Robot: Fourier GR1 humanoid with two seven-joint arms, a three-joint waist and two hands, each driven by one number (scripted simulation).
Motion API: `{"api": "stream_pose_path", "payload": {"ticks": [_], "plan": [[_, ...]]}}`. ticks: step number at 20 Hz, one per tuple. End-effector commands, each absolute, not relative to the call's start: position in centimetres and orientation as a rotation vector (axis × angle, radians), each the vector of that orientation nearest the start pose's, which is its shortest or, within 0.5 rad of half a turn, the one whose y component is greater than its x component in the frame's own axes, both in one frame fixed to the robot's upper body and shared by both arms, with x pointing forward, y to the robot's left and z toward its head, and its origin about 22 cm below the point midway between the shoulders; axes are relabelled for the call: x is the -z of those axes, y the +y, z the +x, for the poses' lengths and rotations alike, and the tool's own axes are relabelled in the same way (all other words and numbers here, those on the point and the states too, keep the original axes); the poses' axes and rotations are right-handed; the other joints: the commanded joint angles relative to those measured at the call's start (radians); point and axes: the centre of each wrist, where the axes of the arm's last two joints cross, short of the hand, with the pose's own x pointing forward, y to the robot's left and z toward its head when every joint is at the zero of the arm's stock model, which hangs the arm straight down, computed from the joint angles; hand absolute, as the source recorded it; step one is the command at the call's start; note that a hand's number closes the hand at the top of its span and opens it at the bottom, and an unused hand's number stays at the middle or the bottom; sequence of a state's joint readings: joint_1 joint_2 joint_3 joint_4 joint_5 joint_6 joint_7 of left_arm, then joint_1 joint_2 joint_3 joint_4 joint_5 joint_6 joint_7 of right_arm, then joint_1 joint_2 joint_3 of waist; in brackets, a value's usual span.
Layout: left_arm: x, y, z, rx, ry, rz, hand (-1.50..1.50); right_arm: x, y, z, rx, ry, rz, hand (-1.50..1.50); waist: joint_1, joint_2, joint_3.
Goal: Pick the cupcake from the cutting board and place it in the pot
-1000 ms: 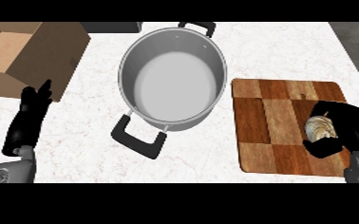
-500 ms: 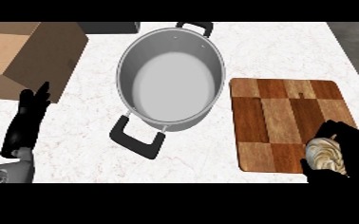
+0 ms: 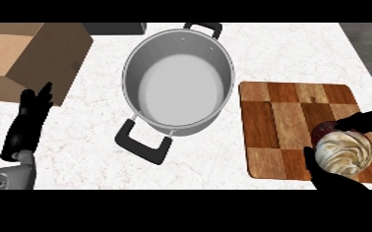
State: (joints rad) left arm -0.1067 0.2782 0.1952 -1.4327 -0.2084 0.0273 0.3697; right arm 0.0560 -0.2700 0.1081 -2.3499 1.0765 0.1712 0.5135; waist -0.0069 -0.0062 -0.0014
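Cream-frosted cupcake (image 3: 343, 150) is now clamped in the black right hand (image 3: 335, 178), drawn to the wooden cutting board's (image 3: 283, 128) near corner — transfer to the steel pot (image 3: 178, 82) pending.

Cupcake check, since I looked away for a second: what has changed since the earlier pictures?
The right hand, curled round the cupcake, has carried it from the cutting board's right middle toward its lower right corner, nearer the robot. The pot, board and resting open left hand stayed put.

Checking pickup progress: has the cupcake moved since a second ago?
Yes. The cupcake, in the right hand, shifted toward the cutting board's near right corner.
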Motion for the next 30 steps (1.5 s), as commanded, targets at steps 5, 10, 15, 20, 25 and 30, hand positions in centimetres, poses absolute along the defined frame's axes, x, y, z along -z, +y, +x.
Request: {"api": "stream_pose_path", "payload": {"ticks": [5,10,15,20,25,30], "plan": [[-2.7,33.4,26.6,0.108,-1.144,0.533,0.0,-24.0,-19.2,14.7,-0.593,-1.766,-1.293,1.5,0.012,0.001,-0.002],[-2.4,31.2,27.7,0.113,-1.152,0.508,0.0,-26.7,-14.0,17.1,-0.669,-1.767,-1.2,1.5,0.014,0.002,-0.002],[-2.3,32.8,27.2,0.124,-1.168,0.525,0.0,-30.3,-9.2,21.0,-0.708,-1.693,-1.119,1.5,0.025,0.004,-0.002],[-3.5,32.9,26.6,0.134,-1.157,0.51,0.0,-30.8,-7.7,24.8,-0.686,-1.609,-1.054,1.5,0.025,0.004,0.0],[-3.0,32.4,26.6,0.115,-1.185,0.508,0.0,-27.0,-5.4,29.4,-0.772,-1.525,-0.988,1.5,0.028,0.008,0.001],[-3.4,31.6,28.1,0.124,-1.168,0.504,0.0,-25.7,-3.2,32.1,-0.785,-1.453,-0.903,1.5,0.029,0.01,0.001]]}}
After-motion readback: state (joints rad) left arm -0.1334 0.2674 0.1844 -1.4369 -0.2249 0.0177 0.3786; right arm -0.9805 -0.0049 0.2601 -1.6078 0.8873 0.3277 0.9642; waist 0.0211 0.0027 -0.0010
